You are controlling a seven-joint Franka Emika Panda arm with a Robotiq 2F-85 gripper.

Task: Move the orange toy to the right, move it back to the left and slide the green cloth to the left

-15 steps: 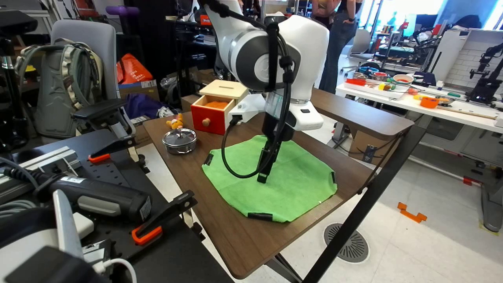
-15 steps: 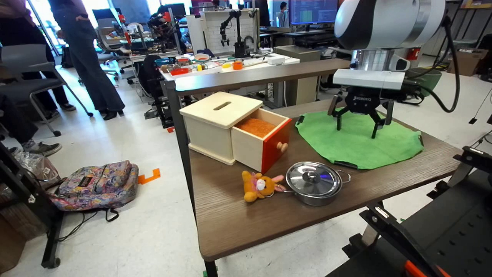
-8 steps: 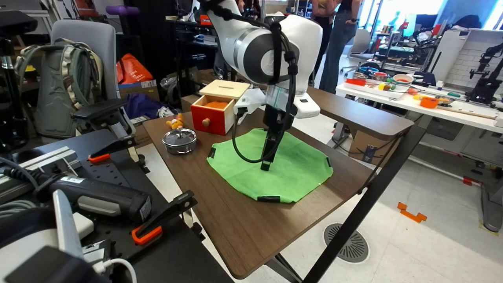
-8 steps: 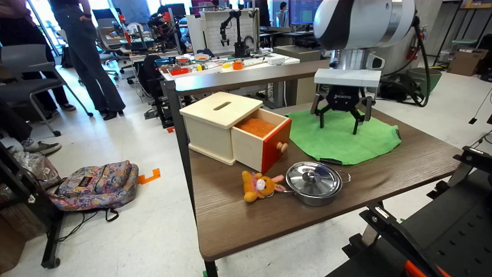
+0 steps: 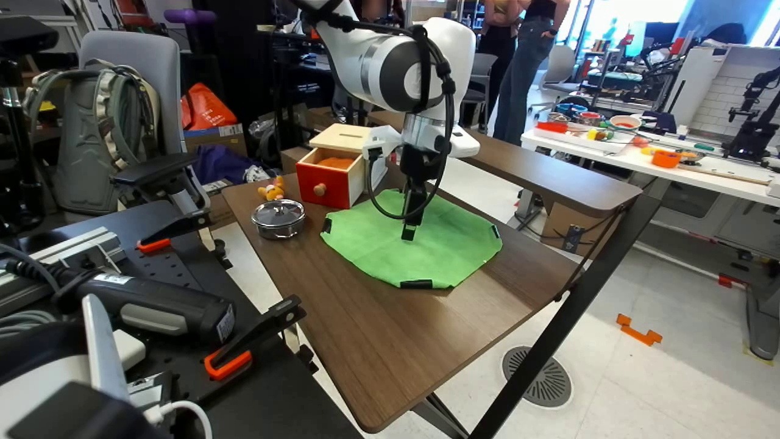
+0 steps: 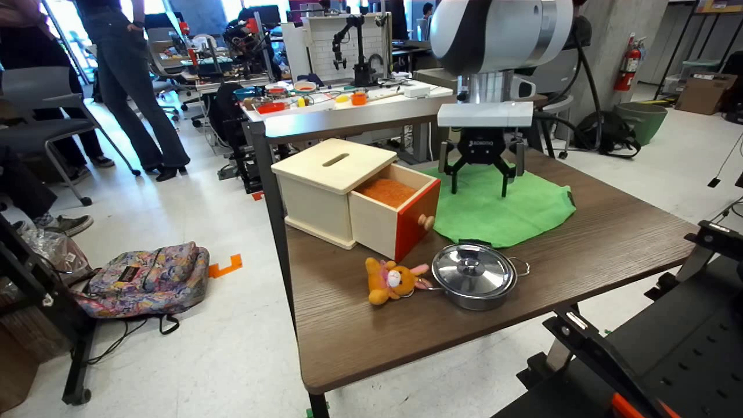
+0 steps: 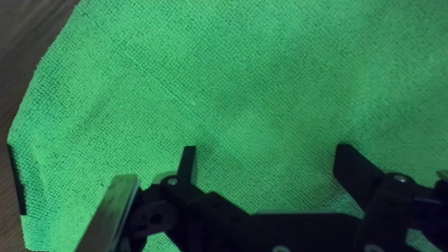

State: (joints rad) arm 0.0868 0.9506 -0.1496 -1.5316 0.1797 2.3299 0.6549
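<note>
The orange toy [image 6: 380,283] is a small plush animal with pink ears. It lies on the brown table beside the steel pot and also shows in an exterior view [image 5: 272,191]. The green cloth [image 6: 493,223] has black patches at its edges and lies flat, close to the box with the drawer; it also shows in an exterior view [image 5: 365,241] and fills most of the wrist view [image 7: 210,70]. My gripper [image 6: 479,194] points down over the cloth with fingers wide apart. In the wrist view the gripper [image 7: 267,147] has only flat cloth between its tips, which appear to touch it.
A wooden box [image 6: 316,203] with an open red-fronted drawer [image 6: 417,220] holding orange material stands left of the cloth. A lidded steel pot [image 6: 474,276] stands between toy and cloth, near the cloth's edge. A raised shelf [image 5: 518,161] runs along the table's far side.
My gripper and the green cloth have moved together toward the box, leftward in an exterior view. The cloth's edge is now close to the drawer and pot. The toy, pot and box have not moved.
</note>
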